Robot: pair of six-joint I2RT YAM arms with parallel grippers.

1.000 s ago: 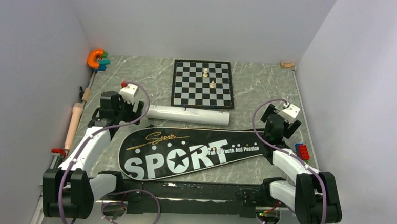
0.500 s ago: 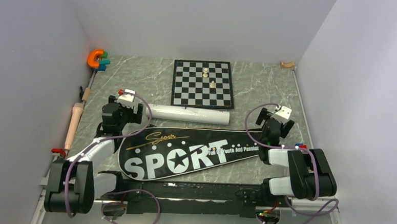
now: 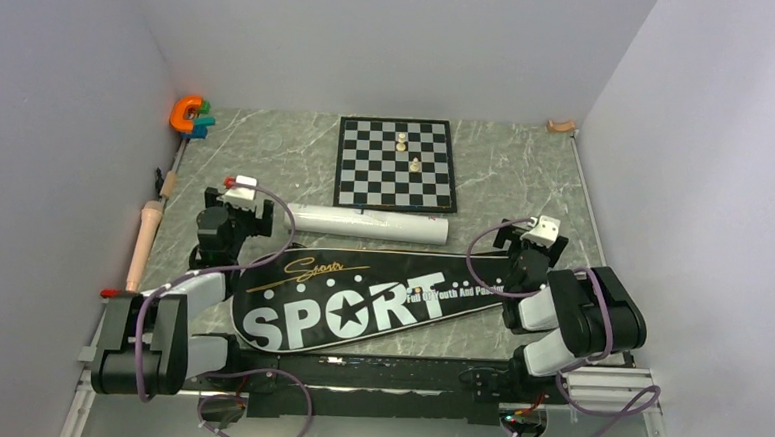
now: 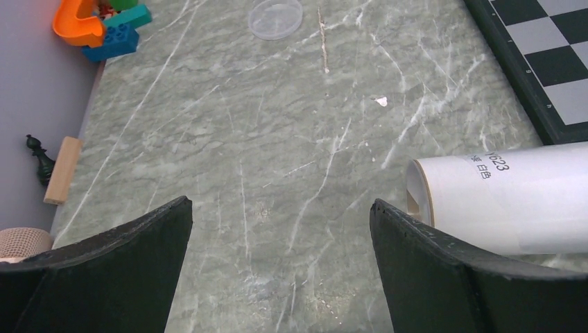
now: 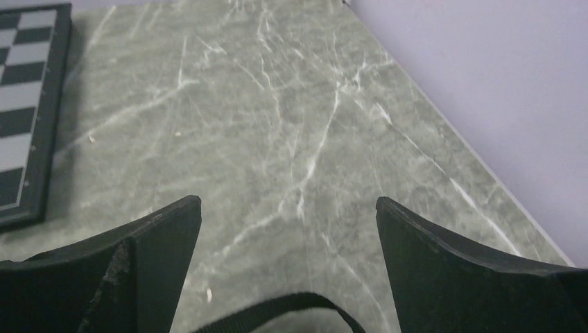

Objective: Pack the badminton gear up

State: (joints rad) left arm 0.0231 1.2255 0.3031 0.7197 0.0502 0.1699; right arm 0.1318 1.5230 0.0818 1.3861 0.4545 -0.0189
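Nearby, a chessboard [image 3: 365, 182] (black-and-white) lies beyond the tube [image 3: 368, 224].

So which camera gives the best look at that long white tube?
The top external view: the whole white tube shows, lying between chessboard and black bag. The left wrist view catches only its open end; the right wrist view misses it.

Black racket-shaped bag lettered SPORT [image 3: 359, 302] lies across the near middle of the grey marbled table [image 3: 506, 175]. Just behind it, lying alongside, the long white tube [image 3: 368, 224]. Behind that, the black-and-white chessboard [image 3: 396, 179], two small pale chess pieces [image 3: 402, 139] on it. Beige wooden rod [image 3: 145, 244] along the left wall.
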